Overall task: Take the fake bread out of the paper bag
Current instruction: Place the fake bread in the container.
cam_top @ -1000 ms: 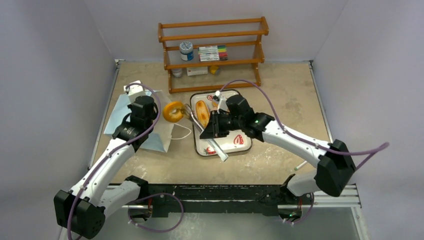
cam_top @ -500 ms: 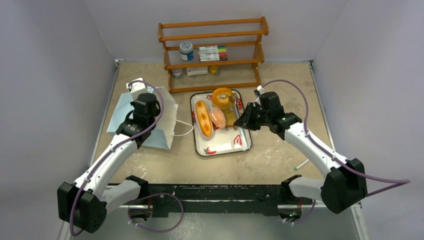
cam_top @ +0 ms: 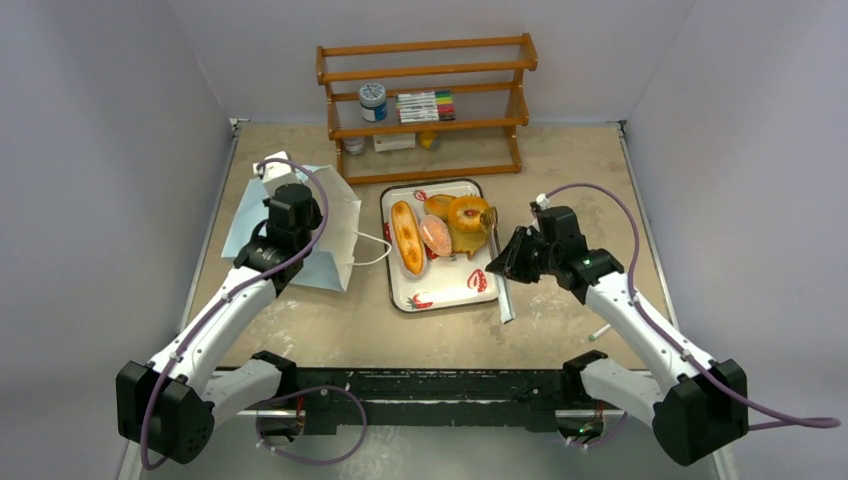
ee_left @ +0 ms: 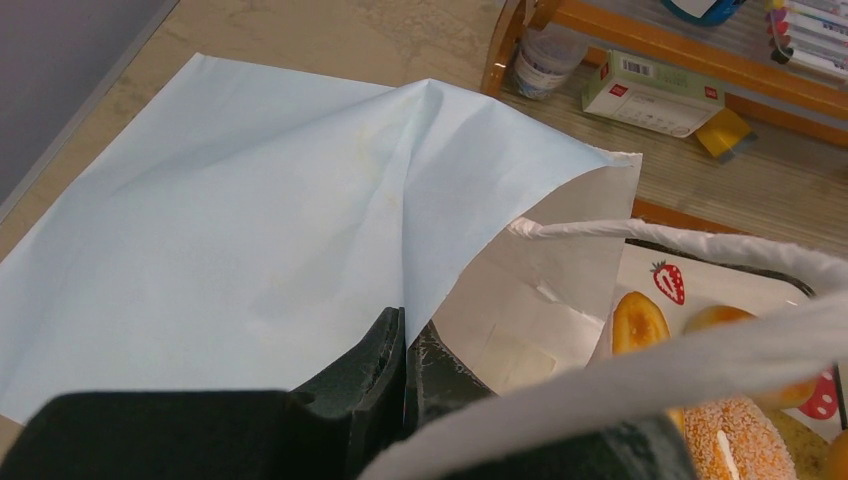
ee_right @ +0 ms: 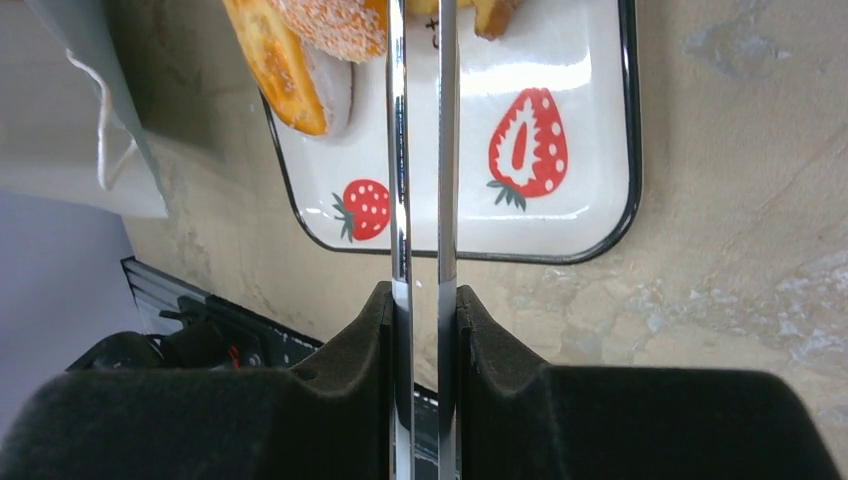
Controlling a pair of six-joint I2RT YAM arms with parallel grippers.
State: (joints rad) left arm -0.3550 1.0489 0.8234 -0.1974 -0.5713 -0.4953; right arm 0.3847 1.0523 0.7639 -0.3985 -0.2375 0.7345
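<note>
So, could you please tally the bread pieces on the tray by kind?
Loaf: 1
Ring: 1
Flat yellow-brown piece: 1
Pink oval: 1
Brown bun: 1
Total: 5

paper bag (ee_left: pixel 250 220) inside mostly hidden; cord handle (ee_left: pixel 640 365) blurred, v. close to cam; metal tongs (ee_right: pixel 398 150) tips cut off at top

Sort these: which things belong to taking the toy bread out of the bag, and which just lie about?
Job: paper bag, toy bread, tray, tongs, left gripper, right gripper.
Lying about: wooden rack, markers, jar, small box.
</note>
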